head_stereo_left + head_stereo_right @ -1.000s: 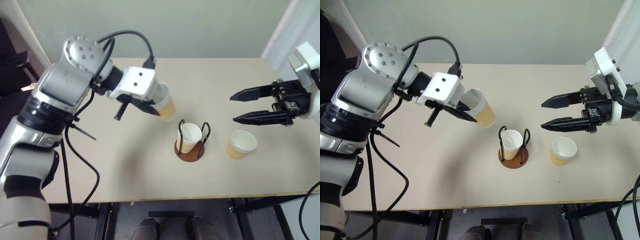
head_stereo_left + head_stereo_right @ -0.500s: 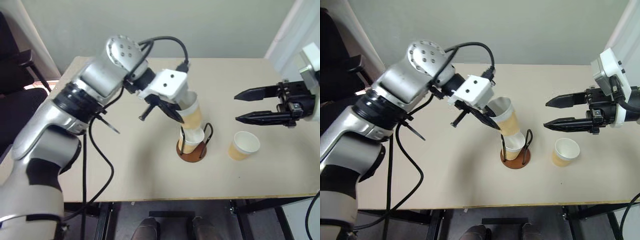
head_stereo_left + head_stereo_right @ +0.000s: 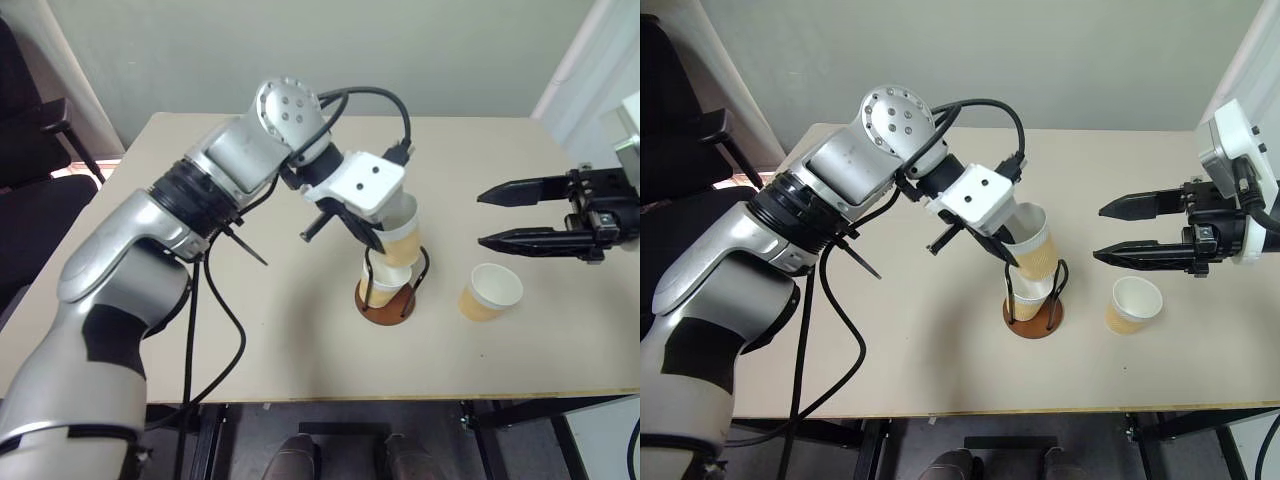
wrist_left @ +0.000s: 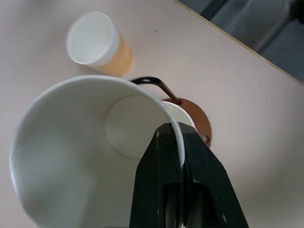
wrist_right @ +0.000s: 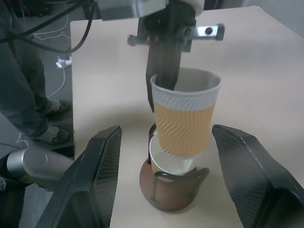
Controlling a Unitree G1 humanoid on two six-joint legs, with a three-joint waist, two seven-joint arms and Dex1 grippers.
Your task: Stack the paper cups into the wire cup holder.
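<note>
My left gripper is shut on the rim of a tan-orange paper cup, one finger inside and one outside. That cup hangs slightly tilted, its bottom at the mouth of a second paper cup that stands in the wire cup holder, between the black wire loops on the brown disc base. A third paper cup stands upright on the table just right of the holder. Above that cup, my right gripper is open and empty, pointing left toward the holder.
The beige table has its front edge close below the holder. A black chair stands off the table's left side. A person's legs show beside the table in the right wrist view.
My left arm has carried its cup to the right and down, from left of the holder to the mouth of the cup in it. The right gripper has stayed where it was.
</note>
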